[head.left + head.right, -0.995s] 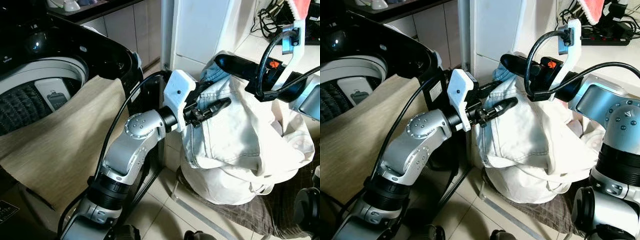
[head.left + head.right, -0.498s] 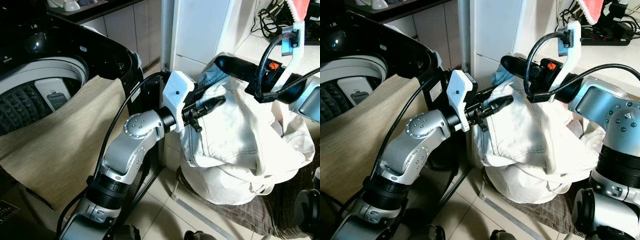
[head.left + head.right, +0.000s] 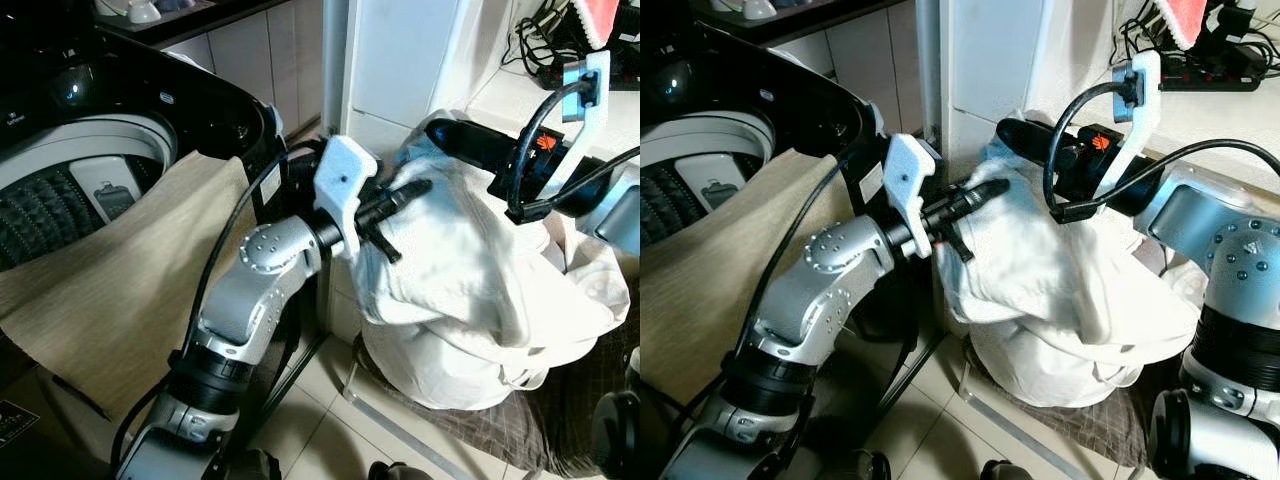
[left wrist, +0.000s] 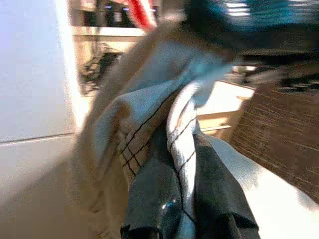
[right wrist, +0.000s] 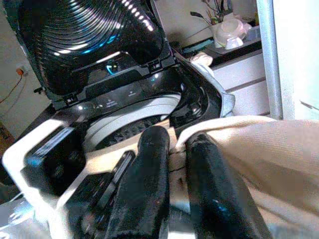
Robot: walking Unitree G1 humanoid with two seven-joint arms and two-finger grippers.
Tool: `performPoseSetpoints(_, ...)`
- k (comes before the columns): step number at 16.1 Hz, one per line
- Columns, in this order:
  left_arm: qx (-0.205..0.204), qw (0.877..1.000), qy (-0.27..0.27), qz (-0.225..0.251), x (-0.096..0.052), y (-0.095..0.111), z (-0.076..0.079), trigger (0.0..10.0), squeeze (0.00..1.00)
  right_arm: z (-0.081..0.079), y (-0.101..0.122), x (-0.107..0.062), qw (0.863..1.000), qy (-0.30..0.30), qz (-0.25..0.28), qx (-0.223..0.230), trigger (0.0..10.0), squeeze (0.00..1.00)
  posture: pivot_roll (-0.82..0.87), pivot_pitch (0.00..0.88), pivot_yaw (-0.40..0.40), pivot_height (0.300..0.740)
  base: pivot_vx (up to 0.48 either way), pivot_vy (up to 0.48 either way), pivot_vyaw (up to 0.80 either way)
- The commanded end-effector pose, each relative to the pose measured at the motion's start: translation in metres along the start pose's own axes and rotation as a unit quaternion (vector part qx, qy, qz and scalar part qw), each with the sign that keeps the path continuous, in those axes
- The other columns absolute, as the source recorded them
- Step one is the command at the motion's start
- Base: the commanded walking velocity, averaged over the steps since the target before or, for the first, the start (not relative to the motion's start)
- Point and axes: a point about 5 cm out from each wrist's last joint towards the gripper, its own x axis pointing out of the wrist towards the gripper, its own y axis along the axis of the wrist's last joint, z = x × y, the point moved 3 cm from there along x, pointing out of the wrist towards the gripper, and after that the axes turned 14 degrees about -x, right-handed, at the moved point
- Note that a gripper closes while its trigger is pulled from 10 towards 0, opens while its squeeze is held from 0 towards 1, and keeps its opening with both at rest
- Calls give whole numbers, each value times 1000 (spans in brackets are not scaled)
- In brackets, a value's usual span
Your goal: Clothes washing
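Tiled floor (image 3: 330, 375) underfoot, pale cabinet wall (image 3: 400, 60) behind. On the left, open black top-loading washing machine (image 3: 90, 150), lid raised, with a beige cloth (image 3: 110, 290) draped over its front rim. On the right, a white cloth laundry (image 3: 470, 300) basket beside the machine, with a white garment held up over it. Left gripper (image 3: 395, 200) stretched across from the machine side, fingers closed on a fold of the white garment near its top. Right gripper (image 5: 172, 164) reaching in from the other side, fingers (image 5: 149, 174) pinching a cream fold of the same garment.
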Motion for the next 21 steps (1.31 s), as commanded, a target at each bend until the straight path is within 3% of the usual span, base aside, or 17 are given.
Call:
performPoseSetpoints(1,16,999,34,27,-5,17,-15,0,0,-8,13,-1,999,20,29,-17,10000,1000,-72,19,25,740,0,0,0)
performPoseSetpoints(2,31,997,58,42,-10,29,-28,0,0,-7,15,-3,999,14,32,-23,10000,1000,-71,19,25,740,0,0,0)
performPoseSetpoints(3,88,987,110,78,-26,64,-53,0,0,-10,21,-5,998,18,43,-42,10000,1000,-72,19,26,740,0,0,0)
performPoseSetpoints(4,115,978,141,102,-35,85,-66,0,0,-14,23,-6,997,29,47,-49,10000,0,-70,17,26,740,0,0,0)
performPoseSetpoints(5,161,961,184,129,-48,113,-80,0,0,-17,23,-6,997,33,48,-56,10000,0,-69,17,26,740,0,0,0)
performPoseSetpoints(6,228,927,246,170,-68,157,-97,0,0,-19,22,-5,996,40,47,-62,10000,0,-66,17,26,740,0,0,0)
performPoseSetpoints(7,315,864,327,220,-98,213,-108,0,0,-20,20,-5,996,39,44,-65,10000,0,-60,18,24,740,0,0,0)
performPoseSetpoints(8,345,834,356,242,-110,233,-109,0,0,-21,20,-5,996,37,43,-65,10000,0,-60,18,24,740,0,0,0)
performPoseSetpoints(9,407,763,410,290,-135,271,-104,0,0,-21,19,-4,996,34,43,-68,10000,0,-57,18,24,740,0,0,0)
performPoseSetpoints(10,482,676,446,336,-158,302,-89,0,0,-20,18,-3,996,31,45,-70,10000,0,-51,17,23,740,0,0,0)
performPoseSetpoints(12,516,630,466,345,-168,311,-86,0,0,-20,17,-1,996,29,46,-71,10000,0,-52,16,23,740,0,0,0)
performPoseSetpoints(14,434,748,470,175,-140,259,-147,0,0,-24,8,2,996,40,34,-76,10000,0,-53,18,23,740,0,0,0)
performPoseSetpoints(15,410,773,467,130,-134,241,-160,745,0,-26,5,3,996,43,27,-80,10000,0,-53,18,23,740,0,0,0)
performPoseSetpoints(16,346,808,477,0,-130,184,-193,10000,0,-33,-12,7,994,54,-14,-97,10000,0,-59,24,25,740,0,0,0)
performPoseSetpoints(18,293,814,494,-84,-141,146,-211,10000,0,-45,-26,13,990,74,-49,-111,10000,0,-65,26,28,740,0,0,0)
performPoseSetpoints(20,256,789,546,-118,-169,133,-226,10000,4,-66,-39,19,984,106,-72,-121,10000,0,-68,28,30,740,0,0,0)
performPoseSetpoints(21,239,788,556,-113,-176,134,-228,10000,1000,-71,-41,20,983,118,-71,-118,10000,0,-64,30,26,740,0,0,0)
